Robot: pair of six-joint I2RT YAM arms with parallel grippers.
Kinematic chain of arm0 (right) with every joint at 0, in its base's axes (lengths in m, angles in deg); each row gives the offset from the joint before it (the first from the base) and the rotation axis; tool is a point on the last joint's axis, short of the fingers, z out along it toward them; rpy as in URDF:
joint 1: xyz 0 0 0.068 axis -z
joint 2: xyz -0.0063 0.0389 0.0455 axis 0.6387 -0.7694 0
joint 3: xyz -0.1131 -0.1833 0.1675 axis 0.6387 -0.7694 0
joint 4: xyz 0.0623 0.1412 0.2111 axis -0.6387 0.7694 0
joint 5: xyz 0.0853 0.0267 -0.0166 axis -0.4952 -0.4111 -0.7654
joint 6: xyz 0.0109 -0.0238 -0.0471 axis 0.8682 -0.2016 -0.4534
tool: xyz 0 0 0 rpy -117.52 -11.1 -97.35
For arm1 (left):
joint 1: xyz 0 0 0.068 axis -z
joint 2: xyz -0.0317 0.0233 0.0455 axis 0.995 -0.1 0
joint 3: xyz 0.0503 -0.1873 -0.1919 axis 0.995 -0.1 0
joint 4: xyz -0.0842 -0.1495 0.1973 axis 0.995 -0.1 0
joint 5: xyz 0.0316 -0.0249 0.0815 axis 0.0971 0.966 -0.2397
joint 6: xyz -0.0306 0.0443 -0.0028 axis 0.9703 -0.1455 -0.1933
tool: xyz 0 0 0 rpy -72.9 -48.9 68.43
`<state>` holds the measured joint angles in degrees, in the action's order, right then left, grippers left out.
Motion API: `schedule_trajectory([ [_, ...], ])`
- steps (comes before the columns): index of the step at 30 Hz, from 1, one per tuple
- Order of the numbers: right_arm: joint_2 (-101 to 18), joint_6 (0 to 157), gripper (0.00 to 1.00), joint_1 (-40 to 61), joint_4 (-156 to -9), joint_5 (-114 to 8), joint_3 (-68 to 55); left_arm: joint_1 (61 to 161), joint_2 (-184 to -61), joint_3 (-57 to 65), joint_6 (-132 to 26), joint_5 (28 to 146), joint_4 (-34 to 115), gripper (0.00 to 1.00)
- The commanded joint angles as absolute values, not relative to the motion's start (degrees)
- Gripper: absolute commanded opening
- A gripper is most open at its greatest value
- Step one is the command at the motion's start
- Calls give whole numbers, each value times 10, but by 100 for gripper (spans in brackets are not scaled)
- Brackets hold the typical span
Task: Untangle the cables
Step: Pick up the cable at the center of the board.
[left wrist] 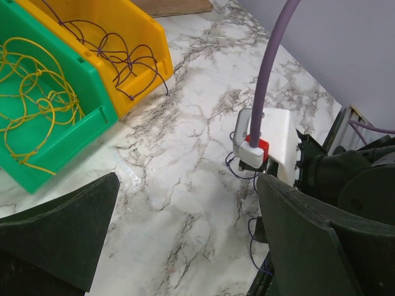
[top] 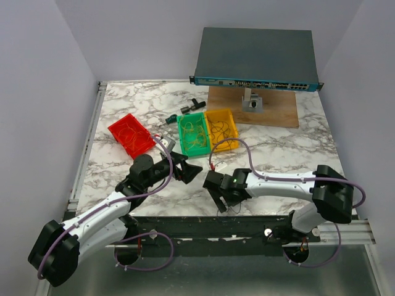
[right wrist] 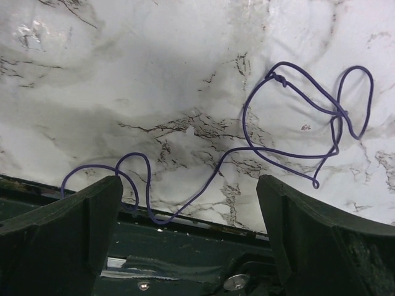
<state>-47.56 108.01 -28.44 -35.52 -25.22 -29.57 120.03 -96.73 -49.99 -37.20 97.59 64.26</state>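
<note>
One dark purple cable (right wrist: pixel 247 148) lies loose in loops on the marble by the table's front edge. My right gripper (right wrist: pixel 188 185) hangs open just over it, nothing between its fingers; from above the right gripper (top: pixel 222 198) points at that edge. The same purple cable (left wrist: pixel 237 174) shows beside the right arm in the left wrist view. My left gripper (left wrist: pixel 188 197) is open and empty over bare marble, and from above the left gripper (top: pixel 187 166) sits left of the right one. Yellow cables (left wrist: pixel 37 92) fill the green bin (left wrist: pixel 62 154); purple cables (left wrist: pixel 117 58) fill the yellow bin (left wrist: pixel 145 80).
A red bin (top: pixel 145 143) stands left of the green bin (top: pixel 181 131) and yellow bin (top: pixel 223 147). Behind them lie small black tools (top: pixel 192 106), then a wooden board (top: pixel 278 111) with a network switch (top: pixel 256 58) above it. The front rail (top: pixel 203 225) borders the table.
</note>
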Motion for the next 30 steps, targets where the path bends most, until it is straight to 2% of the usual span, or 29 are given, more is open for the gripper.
schedule_trajectory([
  [1,-502,1077,100,-269,-369,-279,-311,1204,-968,-494,-382,976,647,97],
  [8,-508,1066,98,-211,-420,-310,-333,1204,-966,-494,-381,975,646,97],
  [12,-505,1061,78,-202,-448,-327,-342,1204,-966,-493,-381,976,645,97],
  [14,-504,1065,77,-193,-456,-323,-351,1204,-966,-493,-382,976,644,98],
  [15,-504,1066,72,-190,-458,-321,-353,1204,-966,-493,-382,975,643,98],
  [16,-502,1066,61,-188,-462,-322,-353,1203,-966,-493,-382,975,643,97],
  [18,-496,1069,45,-185,-474,-324,-359,1204,-966,-493,-382,975,642,97],
  [20,-487,1071,35,-183,-486,-332,-366,1204,-965,-493,-382,974,641,97],
  [23,-475,1084,1,-181,-481,-319,-368,1204,-965,-493,-384,973,640,97],
  [28,-423,1091,2,-181,-445,-308,-342,1204,-967,-493,-383,973,641,98],
  [29,-410,1086,14,-181,-439,-317,-334,1204,-968,-492,-383,974,641,97],
  [30,-400,1082,39,-181,-429,-320,-326,1204,-968,-492,-383,974,641,98],
])
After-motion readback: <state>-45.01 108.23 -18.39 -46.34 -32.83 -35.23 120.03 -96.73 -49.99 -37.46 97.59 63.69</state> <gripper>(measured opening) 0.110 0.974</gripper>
